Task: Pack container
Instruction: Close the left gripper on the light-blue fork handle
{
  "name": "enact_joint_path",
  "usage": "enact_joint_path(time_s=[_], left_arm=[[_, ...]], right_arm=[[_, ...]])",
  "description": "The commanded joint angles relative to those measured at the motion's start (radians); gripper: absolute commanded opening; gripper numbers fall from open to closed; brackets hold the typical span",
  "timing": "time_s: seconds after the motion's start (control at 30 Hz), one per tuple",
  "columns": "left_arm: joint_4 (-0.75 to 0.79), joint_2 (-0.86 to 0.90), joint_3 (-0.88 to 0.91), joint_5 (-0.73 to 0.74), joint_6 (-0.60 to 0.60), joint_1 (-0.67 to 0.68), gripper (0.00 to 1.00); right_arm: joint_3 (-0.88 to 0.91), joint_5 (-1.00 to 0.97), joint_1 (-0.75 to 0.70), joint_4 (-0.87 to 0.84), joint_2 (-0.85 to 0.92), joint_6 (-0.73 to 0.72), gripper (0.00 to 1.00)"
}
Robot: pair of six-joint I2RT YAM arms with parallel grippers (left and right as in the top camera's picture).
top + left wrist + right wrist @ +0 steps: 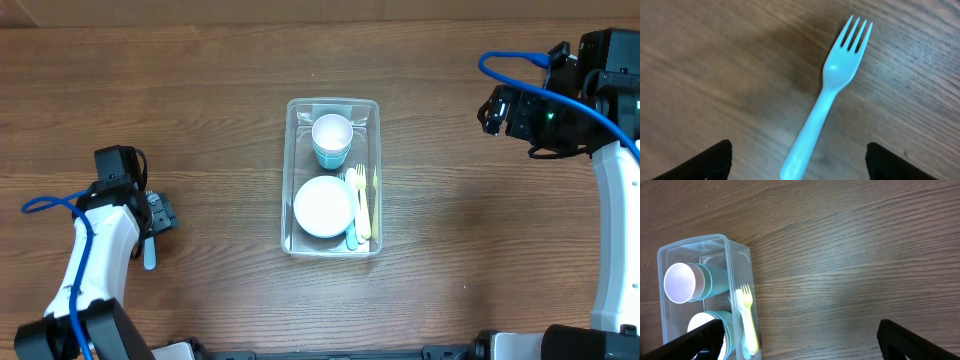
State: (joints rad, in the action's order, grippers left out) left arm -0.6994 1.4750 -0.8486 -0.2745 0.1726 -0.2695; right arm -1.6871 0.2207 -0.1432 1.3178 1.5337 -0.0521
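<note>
Black fingers (pixel 715 157) of the left hand (pixel 797 157) stand spread and empty, flanking the handle of a teal fork (pixel 832 85). Across the table (pixel 200 100), the container (pixel 286 180) sits at the middle, to that hand's right, long axis running away from the robot, holding a bowl (pixel 324 207), a cup (pixel 332 135) and cutlery (pixel 365 205). The right hand (pixel 800 335), also open and empty, is far from the fork. Overhead alone shows the route to the container; the wrist view best shows the tines.
</note>
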Motion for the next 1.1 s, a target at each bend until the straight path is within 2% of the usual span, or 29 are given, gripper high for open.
enact_joint_path(time_s=[0.0,0.1,0.17,0.23,0.3,0.33,0.37,0.43,0.47,0.63,0.9,0.97,1.07], left_arm=[[0.05,0.075,0.015,-0.013,-0.105,-0.007,0.9],[0.106,0.143,0.015,0.053,-0.185,-0.007,0.93],[0.151,0.194,0.015,0.16,-0.26,-0.007,0.93],[0.179,0.225,0.015,0.258,-0.312,-0.007,0.89],[0.182,0.227,0.015,0.265,-0.315,-0.007,0.87],[0.182,0.227,0.015,0.265,-0.315,-0.007,0.84],[0.18,0.227,0.015,0.266,-0.315,-0.007,0.75],[0.173,0.227,0.015,0.276,-0.313,-0.007,0.51],[0.167,0.227,0.014,0.275,-0.307,-0.007,0.49],[0.146,0.226,0.014,0.269,-0.247,-0.007,0.5],[0.067,0.225,0.014,0.274,-0.217,-0.006,0.38],[0.062,0.225,0.014,0.32,-0.217,-0.006,0.35],[0.079,0.225,0.014,0.401,-0.217,-0.006,0.36]], right_arm=[[-0.022,-0.003,-0.003,-0.006,-0.006,-0.001,1.0],[-0.022,-0.003,-0.003,-0.006,-0.006,-0.001,1.0],[-0.022,-0.003,-0.003,-0.006,-0.006,-0.001,1.0],[-0.022,-0.003,-0.003,-0.006,-0.006,-0.001,1.0],[-0.022,-0.003,-0.003,-0.006,-0.006,-0.001,1.0],[-0.022,-0.003,-0.003,-0.006,-0.006,-0.001,1.0],[-0.022,-0.003,-0.003,-0.006,-0.006,-0.001,1.0],[-0.022,-0.003,-0.003,-0.006,-0.006,-0.001,1.0],[-0.022,-0.003,-0.003,-0.006,-0.006,-0.001,1.0],[-0.022,-0.003,-0.003,-0.006,-0.006,-0.001,1.0],[-0.022,-0.003,-0.003,-0.006,-0.006,-0.001,1.0],[-0.022,-0.003,-0.003,-0.006,-0.006,-0.001,1.0],[-0.022,-0.003,-0.003,-0.006,-0.006,-0.001,1.0]])
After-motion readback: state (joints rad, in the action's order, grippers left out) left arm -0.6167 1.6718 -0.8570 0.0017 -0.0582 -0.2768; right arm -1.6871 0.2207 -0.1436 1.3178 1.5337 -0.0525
